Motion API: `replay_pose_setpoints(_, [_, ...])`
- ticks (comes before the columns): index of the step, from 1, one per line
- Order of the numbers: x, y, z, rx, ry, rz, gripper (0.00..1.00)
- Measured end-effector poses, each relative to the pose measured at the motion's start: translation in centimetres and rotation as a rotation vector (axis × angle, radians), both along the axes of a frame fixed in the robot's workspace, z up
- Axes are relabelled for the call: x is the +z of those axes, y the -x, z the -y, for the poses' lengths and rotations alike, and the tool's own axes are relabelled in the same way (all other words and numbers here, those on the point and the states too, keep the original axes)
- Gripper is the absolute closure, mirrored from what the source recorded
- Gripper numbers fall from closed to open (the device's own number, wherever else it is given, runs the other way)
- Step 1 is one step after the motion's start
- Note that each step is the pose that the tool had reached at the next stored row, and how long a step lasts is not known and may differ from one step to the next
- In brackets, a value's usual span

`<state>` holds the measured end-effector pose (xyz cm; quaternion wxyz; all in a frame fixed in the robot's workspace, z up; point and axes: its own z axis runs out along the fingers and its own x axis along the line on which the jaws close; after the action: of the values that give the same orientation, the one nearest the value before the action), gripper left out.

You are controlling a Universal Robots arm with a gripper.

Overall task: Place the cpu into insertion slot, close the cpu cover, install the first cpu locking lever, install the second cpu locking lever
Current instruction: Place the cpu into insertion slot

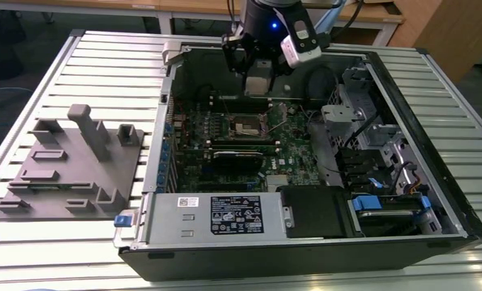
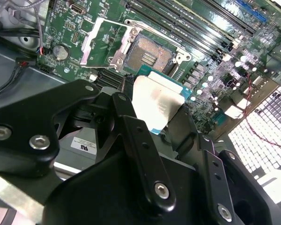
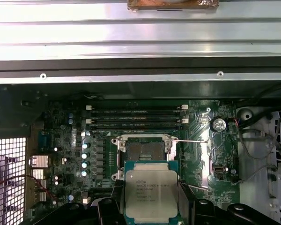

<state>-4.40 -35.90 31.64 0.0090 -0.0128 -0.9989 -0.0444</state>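
**A:** Start at the exterior view's left. What stands there?

**B:** One grey fixture (image 1: 71, 173) with upright pegs. It sits on the slatted tabletop (image 1: 30, 254), just beside the open computer case (image 1: 305, 257) (lying on its side, insides facing up).

**A:** Any writing?

**B:** There are two stickers on the power supply (image 1: 166, 221) at the case's near edge, one small and white, one larger and dark. I can't make out their print. The cpu (image 3: 151, 194) also carries several lines of print on its metal top.

**A:** Where is the cpu?

**B:** It is clamped in the pincer (image 3: 151, 208), with a black finger on each side edge. It hangs above the green motherboard (image 3: 65, 154), not touching it. In the first wrist view it overlaps one edge of the insertion slot (image 3: 145, 152) and is not seated.

**A:** And the slot itself?

**B:** It is one square socket, bare, with its contacts showing. The cpu cover (image 2: 86, 49) is swung up off it. Two thin locking levers (image 3: 192, 140) reach out to one side of it.

**A:** How much room is around it?

**B:** It's tight. In the exterior view a bank of long memory slots runs along the far side of the socket. One black expansion card (image 1: 236, 156) lies on the near side. Toward the exterior view's right, the grey drive cage (image 1: 370, 127) stands well apart.
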Motion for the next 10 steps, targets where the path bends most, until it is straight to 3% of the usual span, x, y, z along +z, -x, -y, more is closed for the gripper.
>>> replay_pose_setpoints(10, [-0.21,0.00,0.00,0.000,0.0000,0.0000,0.46])
